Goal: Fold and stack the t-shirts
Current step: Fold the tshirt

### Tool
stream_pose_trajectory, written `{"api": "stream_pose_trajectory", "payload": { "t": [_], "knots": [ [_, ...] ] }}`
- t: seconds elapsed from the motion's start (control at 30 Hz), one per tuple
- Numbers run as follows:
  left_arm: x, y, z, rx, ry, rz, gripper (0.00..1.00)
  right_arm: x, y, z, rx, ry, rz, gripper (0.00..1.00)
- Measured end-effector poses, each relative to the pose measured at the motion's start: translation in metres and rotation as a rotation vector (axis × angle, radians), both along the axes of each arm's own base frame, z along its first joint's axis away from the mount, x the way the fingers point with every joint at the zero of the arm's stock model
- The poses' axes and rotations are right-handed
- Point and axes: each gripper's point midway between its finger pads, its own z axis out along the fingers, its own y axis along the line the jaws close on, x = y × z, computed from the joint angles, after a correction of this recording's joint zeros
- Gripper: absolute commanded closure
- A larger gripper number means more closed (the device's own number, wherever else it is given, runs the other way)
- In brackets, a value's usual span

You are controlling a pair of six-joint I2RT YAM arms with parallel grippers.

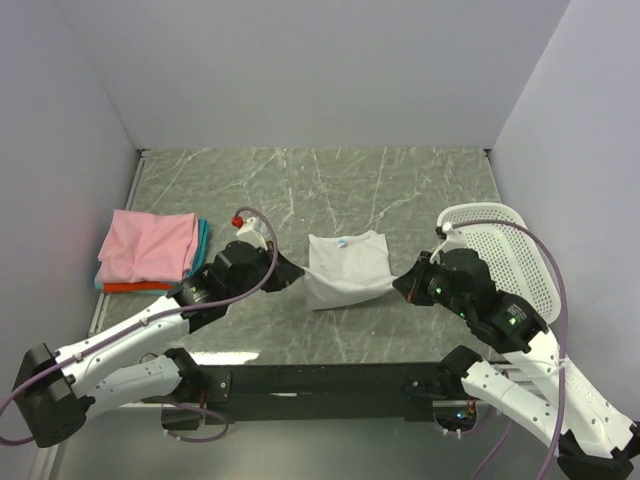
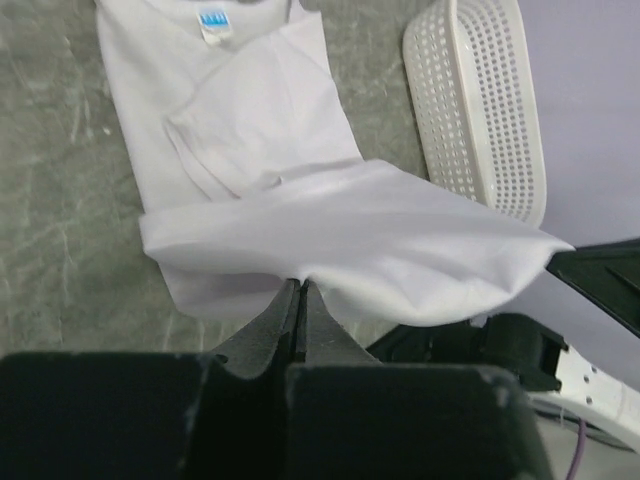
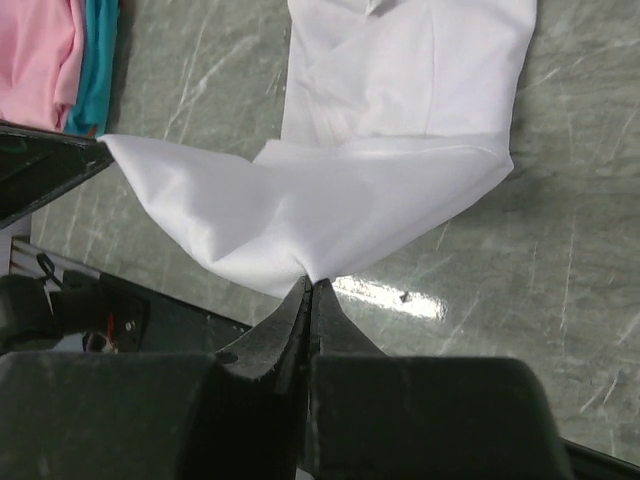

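Note:
The white t-shirt with a small blue neck label lies in the middle of the table, sleeves folded in. My left gripper is shut on its near left hem corner and my right gripper is shut on its near right hem corner. Both hold the hem lifted off the table, stretched between them. A pile of folded shirts lies at the far left: pink on top, teal and orange-red edges under it. The pink and teal shirts show in the right wrist view.
A white perforated plastic basket stands at the right edge, behind my right arm; it also shows in the left wrist view. The grey marbled table ends at a black rail in front.

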Motion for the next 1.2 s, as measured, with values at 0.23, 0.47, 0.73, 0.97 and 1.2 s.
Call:
{"api": "stream_pose_trajectory", "payload": {
  "t": [0.23,0.47,0.73,0.97,1.2],
  "knots": [
    [0.039,0.012,-0.009,0.018,0.014,0.057,0.99,0.025,-0.002,0.015,-0.014,-0.023,-0.088,1.0],
    [0.063,0.009,-0.006,0.017,0.021,0.038,0.99,0.054,-0.014,0.014,-0.027,-0.015,-0.186,1.0],
    [0.093,0.005,-0.012,0.016,0.037,0.021,0.99,0.083,-0.014,0.016,-0.039,-0.004,-0.223,1.0],
    [0.123,-0.002,-0.026,0.025,0.071,-0.003,0.99,0.106,-0.02,0.008,-0.032,0.011,-0.262,1.0],
    [0.156,-0.009,-0.043,0.035,0.106,-0.016,0.99,0.137,-0.025,-0.009,-0.029,0.044,-0.3,1.0]
  ]
}}
